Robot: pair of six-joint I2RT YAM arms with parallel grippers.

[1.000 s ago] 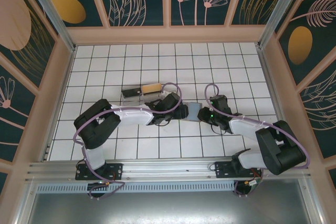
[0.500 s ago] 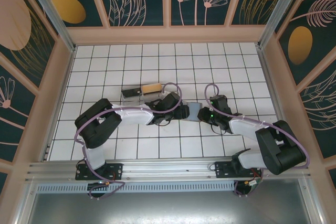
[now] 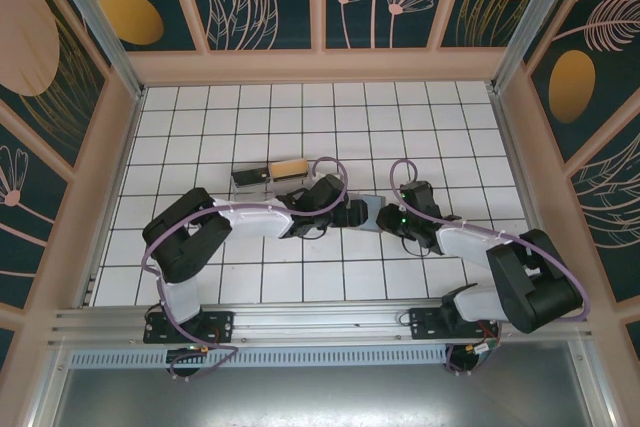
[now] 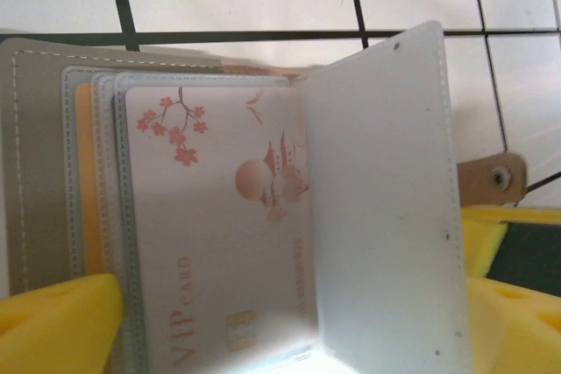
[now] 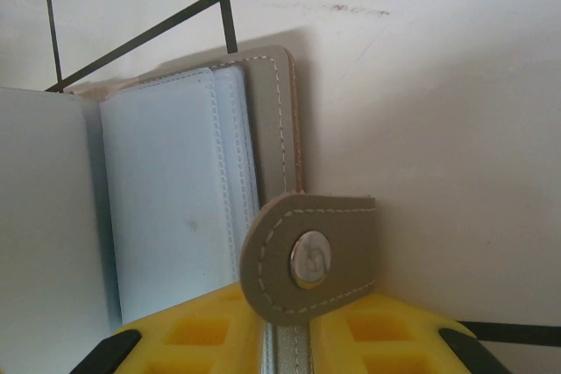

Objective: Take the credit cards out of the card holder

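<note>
The card holder (image 3: 370, 209) lies open on the tiled floor between my two grippers. It has a grey stitched cover (image 4: 35, 172) and clear sleeves. One sleeve holds a pale credit card (image 4: 210, 243) printed with blossoms and "VIP CARD". Another clear sleeve (image 4: 386, 199) stands up to its right. My left gripper (image 4: 294, 304) is open, a yellow finger on each side of the sleeves. My right gripper (image 5: 294, 339) is part open over the edge of the holder's cover (image 5: 272, 120), just below the snap strap (image 5: 308, 260).
Two box-like things stand on the tiles behind the left arm, a black one (image 3: 250, 175) and a tan one (image 3: 288, 167). The wooden walls (image 3: 320, 65) ring the floor, and the arms' bases stand along the near rail (image 3: 320, 322).
My left gripper's jaws have spread wider around the sleeves. Both arms and the holder stay where they were.
</note>
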